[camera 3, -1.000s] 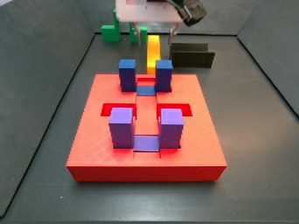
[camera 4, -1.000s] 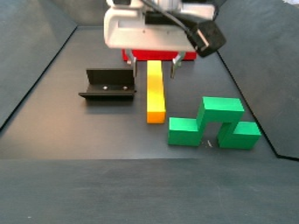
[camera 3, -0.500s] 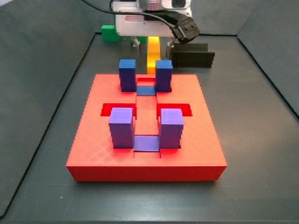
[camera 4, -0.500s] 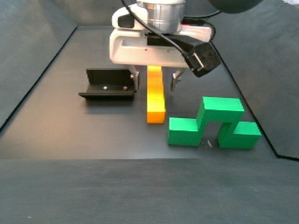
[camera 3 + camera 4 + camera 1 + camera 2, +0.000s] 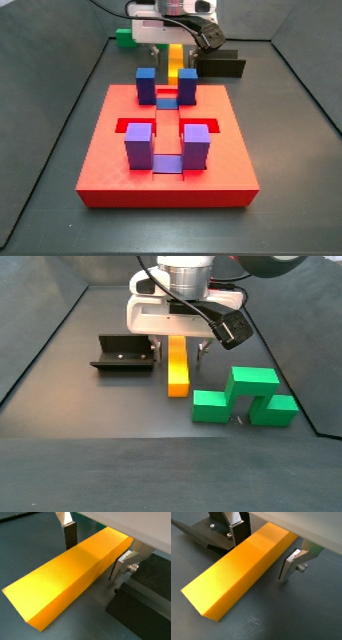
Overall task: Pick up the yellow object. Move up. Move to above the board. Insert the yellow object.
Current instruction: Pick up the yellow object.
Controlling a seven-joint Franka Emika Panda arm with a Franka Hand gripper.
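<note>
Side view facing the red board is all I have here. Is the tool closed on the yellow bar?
Observer: No. In both wrist views the tool straddles the middle of the yellow bar, and a gap shows beside one finger.
Operator: Is the bar off the floor?
Observer: No, in a side view it lies flat on the floor.
Operator: Anything near it?
Observer: The fixture stands on one side, and green blocks sit by one end of it.

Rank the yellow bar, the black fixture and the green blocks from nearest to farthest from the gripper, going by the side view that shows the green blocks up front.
From the gripper:
1. Yellow object, between the fingers.
2. Fixture, beside it.
3. Green blocks, toward the camera.
</note>
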